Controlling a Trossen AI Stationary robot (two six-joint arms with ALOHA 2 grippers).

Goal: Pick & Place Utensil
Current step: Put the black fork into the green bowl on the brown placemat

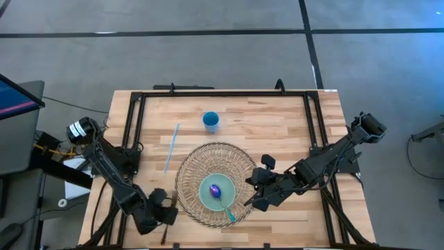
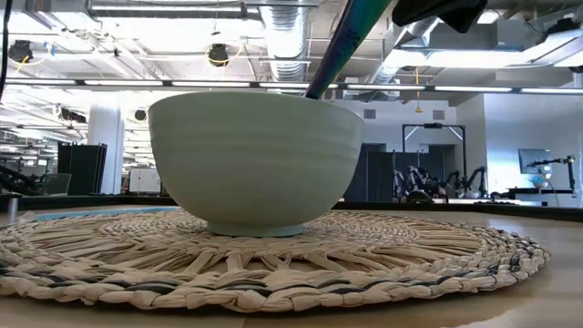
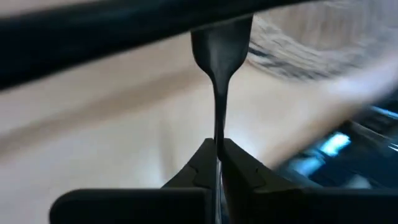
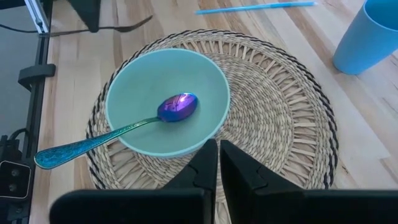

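Spoon (image 4: pixel 118 129) lies in bowl (image 4: pixel 165 99); right gripper (image 4: pixel 217 163) empty, fingers closed. Left gripper (image 3: pixel 217 163) grips dark utensil (image 3: pixel 221 68), apparently the step in hand; next, carry it to the mat (image 1: pixel 201 167).

A pale wooden table (image 1: pixel 277 111) seen from above, standing on a grey floor (image 1: pixel 208 55) crossed by dark lines. A black metal frame (image 1: pixel 132 118) runs along the table's edges. A round woven straw mat (image 1: pixel 191 173) lies near the front middle. A small blue cup (image 1: pixel 211 121) stands upright behind the mat, apart from it. A thin light-blue straw (image 1: pixel 171 146) lies flat to the cup's left, slanting beside the mat. A screen (image 1: pixel 14 97) shows at the left edge. From table height, a large room with ceiling ducts (image 2: pixel 282 27) lies beyond.
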